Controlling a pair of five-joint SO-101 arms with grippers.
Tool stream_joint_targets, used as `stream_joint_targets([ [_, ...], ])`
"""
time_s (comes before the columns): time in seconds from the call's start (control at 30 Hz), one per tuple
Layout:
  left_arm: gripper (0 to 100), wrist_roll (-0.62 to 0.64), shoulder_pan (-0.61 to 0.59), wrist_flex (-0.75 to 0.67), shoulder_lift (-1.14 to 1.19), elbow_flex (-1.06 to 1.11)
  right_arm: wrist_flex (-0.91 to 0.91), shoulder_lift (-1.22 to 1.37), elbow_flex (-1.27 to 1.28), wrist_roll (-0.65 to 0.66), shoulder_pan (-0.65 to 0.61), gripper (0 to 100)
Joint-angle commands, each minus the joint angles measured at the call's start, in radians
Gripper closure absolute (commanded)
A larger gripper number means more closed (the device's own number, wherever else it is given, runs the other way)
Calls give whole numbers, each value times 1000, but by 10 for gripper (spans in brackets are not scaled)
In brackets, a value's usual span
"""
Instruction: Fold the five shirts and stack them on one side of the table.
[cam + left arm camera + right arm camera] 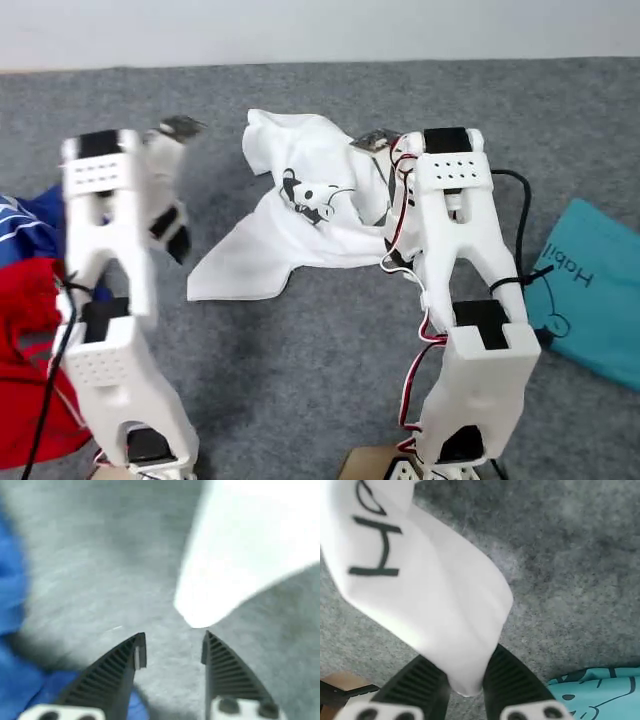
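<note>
A white shirt (300, 210) with a small black print lies crumpled in the middle of the grey table (300, 380). My right gripper (467, 680) is shut on a fold of the white shirt (435, 595), lifted off the table; from above this gripper (372, 140) is at the shirt's far right edge. My left gripper (172, 647) is open above bare table, just short of a corner of the white shirt (240, 555). From above, the left gripper (178, 128) is to the left of the shirt.
A teal shirt (590, 290) lies at the right edge, also in the right wrist view (595, 690). A red shirt (30, 350) and a blue shirt (25, 225) are piled at the left edge; the blue shirt (10, 580) lies close to my left gripper.
</note>
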Motion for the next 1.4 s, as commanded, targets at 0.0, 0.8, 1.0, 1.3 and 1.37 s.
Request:
stream_joint_targets([
  [0.0,793,-57,72,15,-6,48,41,-65,-51,-17,13,988],
  [0.8,995,0,114,-57,356,-127,42,-76,-52,-52,15,988],
  [1.0,996,32,101,32,258,-245,42,-153,-57,-51,15,988],
  [1.3,996,233,87,29,-279,-398,25,-441,-57,-48,31,988],
  [1.37,995,278,87,29,-390,-435,-2,-504,-57,-48,58,988],
])
